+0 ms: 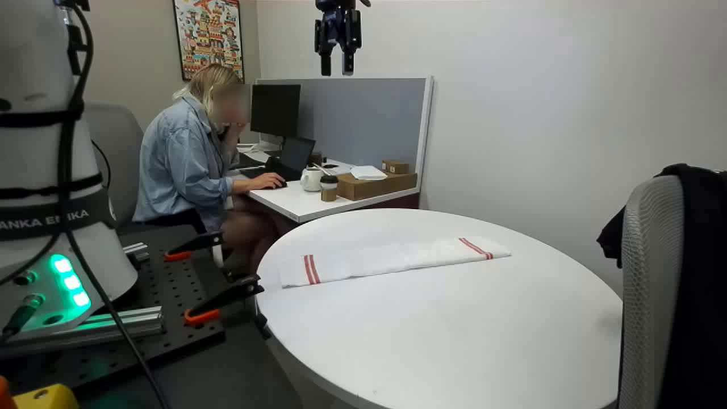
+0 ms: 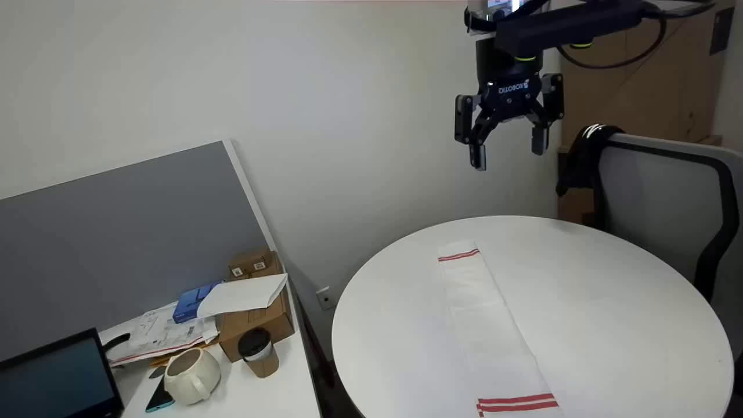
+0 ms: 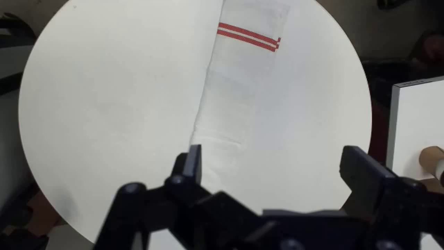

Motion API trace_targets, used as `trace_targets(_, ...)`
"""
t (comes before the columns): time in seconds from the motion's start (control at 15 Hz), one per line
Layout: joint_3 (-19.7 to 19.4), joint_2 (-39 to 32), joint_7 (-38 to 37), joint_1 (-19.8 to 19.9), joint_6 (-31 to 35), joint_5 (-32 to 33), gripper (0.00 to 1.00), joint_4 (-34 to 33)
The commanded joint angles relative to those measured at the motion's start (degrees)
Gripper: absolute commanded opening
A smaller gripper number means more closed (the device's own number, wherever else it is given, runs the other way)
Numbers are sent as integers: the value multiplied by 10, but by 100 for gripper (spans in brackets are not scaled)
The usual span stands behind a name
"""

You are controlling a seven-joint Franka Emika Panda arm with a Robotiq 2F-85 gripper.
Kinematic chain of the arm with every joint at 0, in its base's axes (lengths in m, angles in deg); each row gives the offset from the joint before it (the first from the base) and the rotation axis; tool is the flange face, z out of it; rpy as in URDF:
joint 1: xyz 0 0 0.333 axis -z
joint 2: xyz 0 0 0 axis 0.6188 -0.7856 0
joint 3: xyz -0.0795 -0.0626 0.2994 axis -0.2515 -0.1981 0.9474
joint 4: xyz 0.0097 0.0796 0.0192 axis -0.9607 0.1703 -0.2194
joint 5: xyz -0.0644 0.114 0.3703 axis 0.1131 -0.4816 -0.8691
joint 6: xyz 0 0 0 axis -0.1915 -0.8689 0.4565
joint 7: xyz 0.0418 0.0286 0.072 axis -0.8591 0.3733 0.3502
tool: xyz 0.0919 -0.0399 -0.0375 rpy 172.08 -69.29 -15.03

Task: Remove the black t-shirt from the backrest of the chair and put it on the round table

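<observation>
The black t-shirt [image 1: 701,255] hangs over the backrest of the grey mesh chair [image 1: 652,261] at the right edge of an exterior view. In an exterior view part of the t-shirt [image 2: 582,162] shows over the far corner of the chair's backrest [image 2: 662,180]. The round white table [image 1: 466,335] stands beside the chair and also shows in the wrist view [image 3: 104,114]. My gripper [image 2: 509,154] is open and empty, high above the table and apart from the t-shirt. In the wrist view its fingers [image 3: 272,152] are wide apart. I cannot make out the t-shirt clearly there.
A folded white towel with red stripes [image 1: 392,260] lies across the table. A desk with a paper cup [image 1: 329,188], a mug [image 2: 191,374] and cardboard boxes [image 1: 375,186] adjoins it. A person [image 1: 182,153] sits there. A grey divider [image 2: 133,244] stands behind the desk.
</observation>
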Motion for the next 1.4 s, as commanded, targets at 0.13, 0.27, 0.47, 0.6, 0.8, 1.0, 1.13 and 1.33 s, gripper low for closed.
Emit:
trace_targets(0.13, -2, 0, 0, -2, -1, 1, 100, -1)
trace_targets(0.27, -2, 0, 0, -2, -1, 1, 100, -1)
trace_targets(0.47, -4, -3, 5, 3, 9, 12, 100, -6)
trace_targets(0.6, -6, -9, 25, 12, 19, 52, 100, -22)
trace_targets(0.8, -23, -21, 27, 35, 17, 97, 100, -69)
trace_targets(1.0, -46, -51, 22, 63, 7, 126, 100, -138)
trace_targets(1.13, -62, -81, 22, 78, 2, 137, 100, -186)
trace_targets(1.33, -86, -142, 34, 95, -1, 144, 100, -265)
